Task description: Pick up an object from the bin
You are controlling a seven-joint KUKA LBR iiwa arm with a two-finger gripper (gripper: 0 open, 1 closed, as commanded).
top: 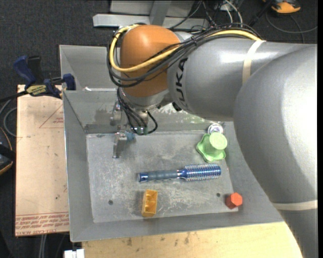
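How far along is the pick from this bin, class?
Done: nothing lifted; the blue brush, green cup, yellow block and red knob all lie on the bin floor. In hand: the claw hangs over bare floor at upper left. Left: grasp one and lift.

A dark, speckled floor [30,30] lies across the top and left of the view. Black cables [212,15] run in loops over it near the top edge, and another cable [9,103] curves along the left edge. A flat grey metal plate [108,20] lies on the floor at the top. A small orange thing [285,6] shows in the upper right corner. The light is even and soft.
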